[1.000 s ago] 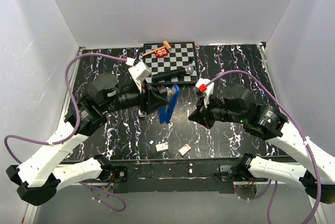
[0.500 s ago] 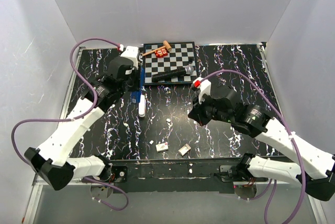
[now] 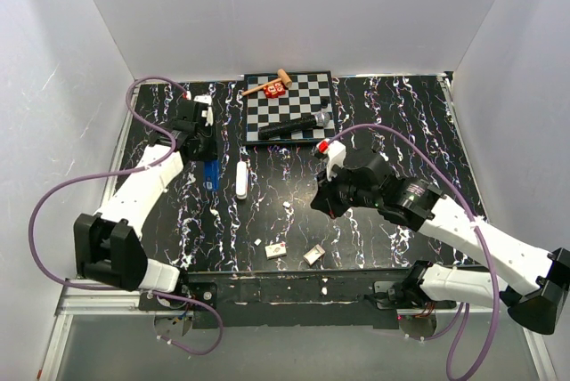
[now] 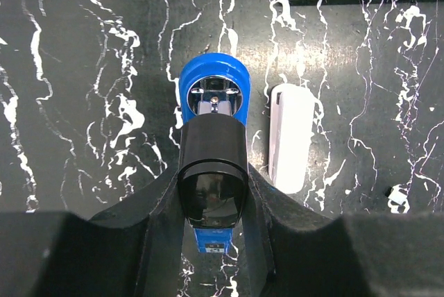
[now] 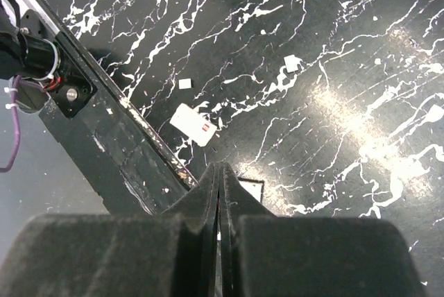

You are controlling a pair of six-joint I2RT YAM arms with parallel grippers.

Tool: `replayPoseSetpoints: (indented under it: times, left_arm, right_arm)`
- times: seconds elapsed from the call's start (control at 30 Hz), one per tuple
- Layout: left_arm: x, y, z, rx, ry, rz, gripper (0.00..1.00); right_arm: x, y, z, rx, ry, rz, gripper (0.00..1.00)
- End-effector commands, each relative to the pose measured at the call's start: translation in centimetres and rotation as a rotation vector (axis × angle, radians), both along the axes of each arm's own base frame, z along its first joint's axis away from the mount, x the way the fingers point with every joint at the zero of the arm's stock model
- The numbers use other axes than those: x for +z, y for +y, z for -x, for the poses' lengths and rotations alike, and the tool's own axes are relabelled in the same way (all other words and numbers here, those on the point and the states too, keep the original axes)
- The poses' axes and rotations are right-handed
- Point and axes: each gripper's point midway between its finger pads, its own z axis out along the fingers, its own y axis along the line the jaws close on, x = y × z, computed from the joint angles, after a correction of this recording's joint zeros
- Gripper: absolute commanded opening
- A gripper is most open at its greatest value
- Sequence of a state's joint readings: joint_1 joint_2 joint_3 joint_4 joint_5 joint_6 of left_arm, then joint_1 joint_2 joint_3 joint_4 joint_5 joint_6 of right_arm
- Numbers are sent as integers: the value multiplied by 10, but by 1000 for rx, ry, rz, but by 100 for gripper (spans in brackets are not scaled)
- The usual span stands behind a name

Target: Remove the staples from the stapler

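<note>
While the left pincer [image 3: 202,148] sits over the far left part of the black, white-veined surface [image 3: 401,123], it grips the stapler [image 3: 211,174] between its two fingers. In the left wrist view, the left pincer [image 4: 213,189] clamps the stapler's [image 4: 214,89] black end from both sides. The royal-blue body points away from the camera toward the surface, and bright metal shows inside its rounded blue tip. Whether that tip touches the surface is hard to tell from either view.

Just right of the stapler lies a white block with rounded ends, apart from it and roughly parallel to it; the wrist view shows the block [image 4: 291,137] flat on the surface. Farther back, a checkerboard [image 3: 303,96] rests against the far edge, and a black microphone [image 3: 296,125] lies across its near side.

The right pincer [image 3: 322,199] hangs over the middle of the surface, well apart from the stapler. Its fingers [image 5: 208,196] are clenched together with nothing between them. Below it, toward the near edge, lie a small white card [image 5: 194,123] and a few paper scraps [image 3: 313,255]
</note>
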State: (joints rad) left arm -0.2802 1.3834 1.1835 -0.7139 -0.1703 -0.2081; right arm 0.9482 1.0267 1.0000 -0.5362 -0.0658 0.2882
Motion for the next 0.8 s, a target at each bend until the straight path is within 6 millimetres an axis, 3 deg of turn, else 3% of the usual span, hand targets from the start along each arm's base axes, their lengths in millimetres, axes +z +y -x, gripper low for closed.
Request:
replayPoseSetpoints:
  times: [0.0, 0.33, 0.57, 0.77]
  left_arm:
    - [3, -11, -20, -34, -38, 65, 0]
    - [-44, -15, -39, -28, 101, 72, 0]
    - [-66, -16, -52, -15, 152, 54, 0]
    - [-80, -19, -58, -17, 179, 55, 25]
  right_arm:
    - [10, 13, -2, 18, -9, -66, 1]
    - [3, 19, 0, 37, 14, -75, 1]
    - [-3, 19, 1, 39, 25, -64, 1]
    - [-5, 18, 1, 39, 26, -61, 1]
